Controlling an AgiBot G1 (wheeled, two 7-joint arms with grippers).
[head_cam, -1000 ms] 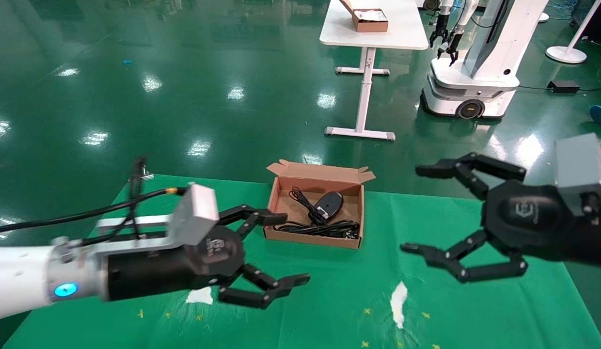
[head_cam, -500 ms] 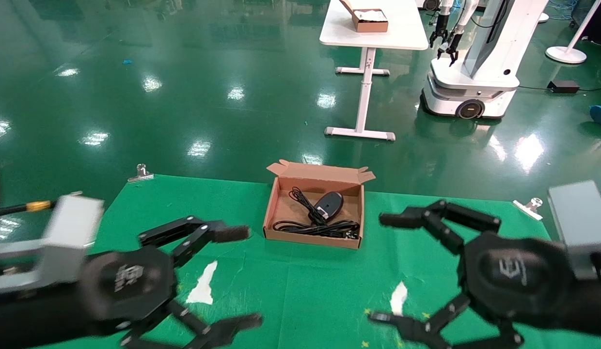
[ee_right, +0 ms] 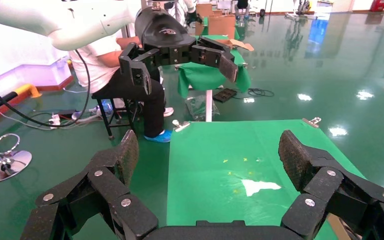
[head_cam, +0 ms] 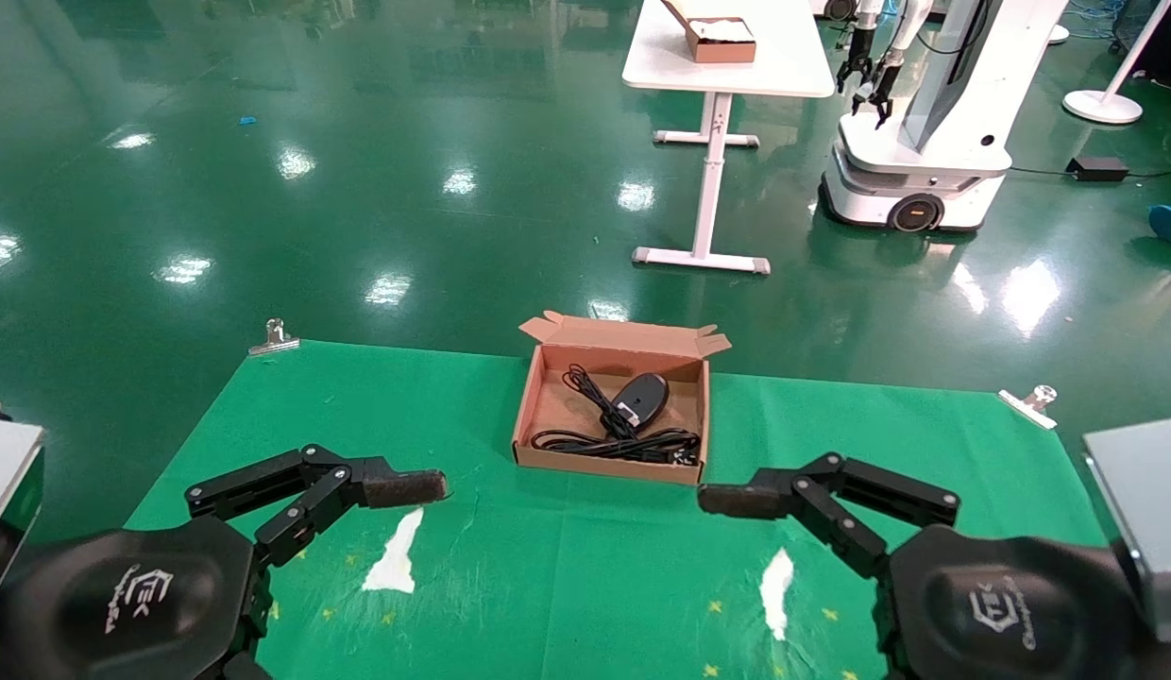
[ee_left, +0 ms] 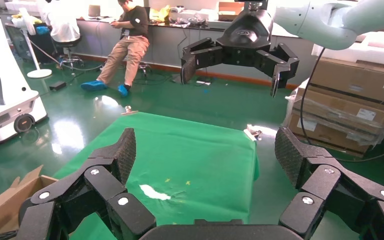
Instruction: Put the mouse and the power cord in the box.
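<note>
The brown box (head_cam: 551,408) sits at the far middle of the green cloth, flaps up along its far edge. Inside lie the black mouse (head_cam: 641,395) with its thin cable and the looped power cord (head_cam: 612,444) along the near wall. My left gripper (ee_left: 206,155) hovers high at the near left, open and empty, with only its upper finger (head_cam: 397,487) showing in the head view. At the near right my right gripper (ee_right: 210,152) is open and empty too, upper finger (head_cam: 737,499) pointing inward. Both are well short of the box. A corner of the box (ee_left: 7,199) shows in the left wrist view.
Two white torn patches (head_cam: 394,565) (head_cam: 776,590) mark the cloth. Metal clips (head_cam: 274,337) (head_cam: 1029,401) hold its far corners. Beyond stand a white table (head_cam: 737,71) with another brown box (head_cam: 722,42) and a second robot (head_cam: 925,142). A seated person (ee_left: 130,35) is nearby.
Both grippers have drawn back from beside the box toward me and the left one has risen, both staying open. The box and its contents have not moved.
</note>
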